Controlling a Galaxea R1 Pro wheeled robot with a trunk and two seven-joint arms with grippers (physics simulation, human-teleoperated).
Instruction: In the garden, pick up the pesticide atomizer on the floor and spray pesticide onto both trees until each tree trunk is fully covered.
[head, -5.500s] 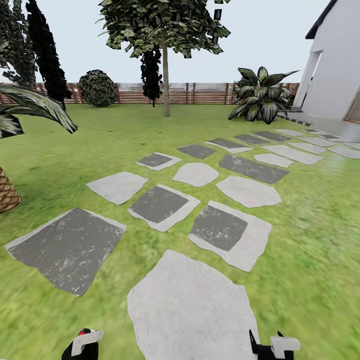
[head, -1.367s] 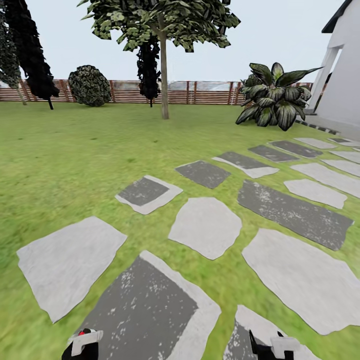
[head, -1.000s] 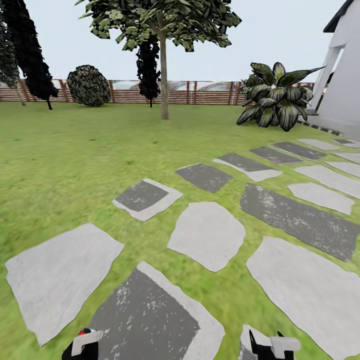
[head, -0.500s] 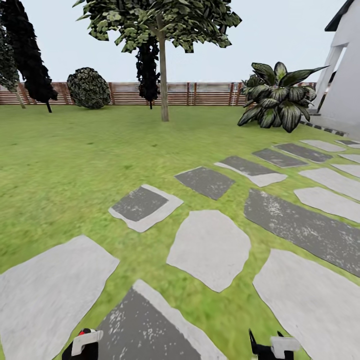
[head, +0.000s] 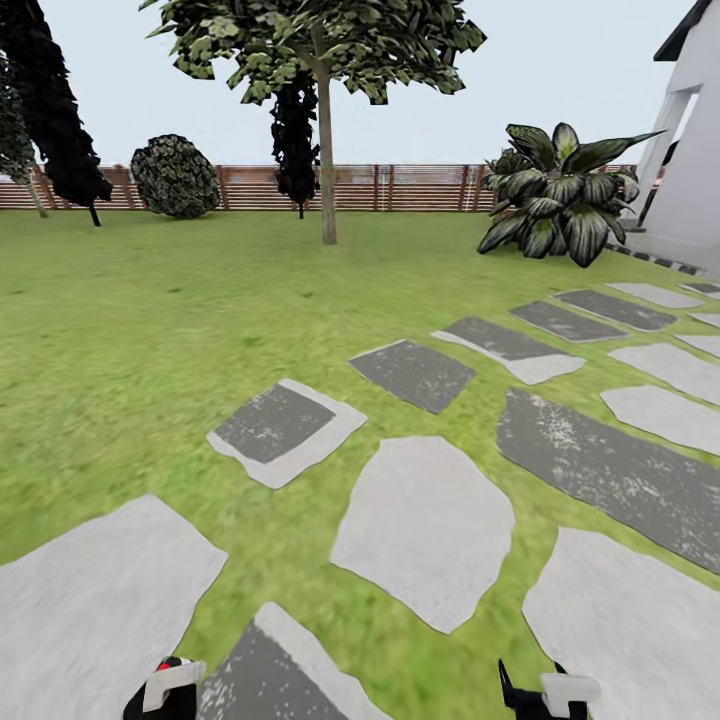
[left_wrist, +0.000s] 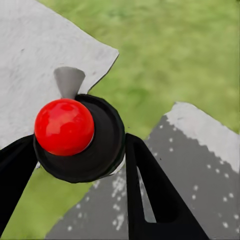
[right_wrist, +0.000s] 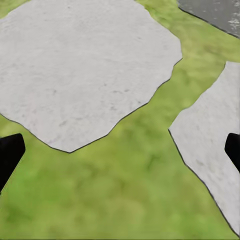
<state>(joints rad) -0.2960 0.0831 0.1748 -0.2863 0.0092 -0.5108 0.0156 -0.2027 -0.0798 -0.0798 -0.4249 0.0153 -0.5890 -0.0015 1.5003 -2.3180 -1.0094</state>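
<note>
- The pesticide atomizer (left_wrist: 65, 127) sits in the left gripper (head: 165, 688). The left wrist view shows a glossy red knob on a black round cap, with a black finger (left_wrist: 147, 192) pressed against each side. I take this to be the sprayer's top, though its body is hidden below, so the fingers look clamped on it rather than slack.
- The right gripper (head: 545, 692) is spread wide and holds nothing; under it lie only grass and pale paving.
- Handling, as a judgement: a rigid, fairly light bottle with a smooth, rounded head. That makes it likely to twist or slip in a two-finger pinch, so the hold belongs around the neck or body under the cap, with the nozzle kept facing the bark.
- One tree (head: 326, 60) stands well ahead, its pale trunk (head: 327, 170) rising from the lawn (head: 130, 320) in front of the slatted fence (head: 420, 187).
- No white spray specks show anywhere — spraying has not begun.
- The way there is open grass with flat stepping stones (head: 425, 525), and nothing upright blocks it.
- Things to keep apart from the target:
  - a near-black column tree (head: 296, 140) close behind the trunk
  - a round bush (head: 176, 177) at the fence
  - a broad-leaved striped plant (head: 560, 200) by the white house wall (head: 695, 170)
</note>
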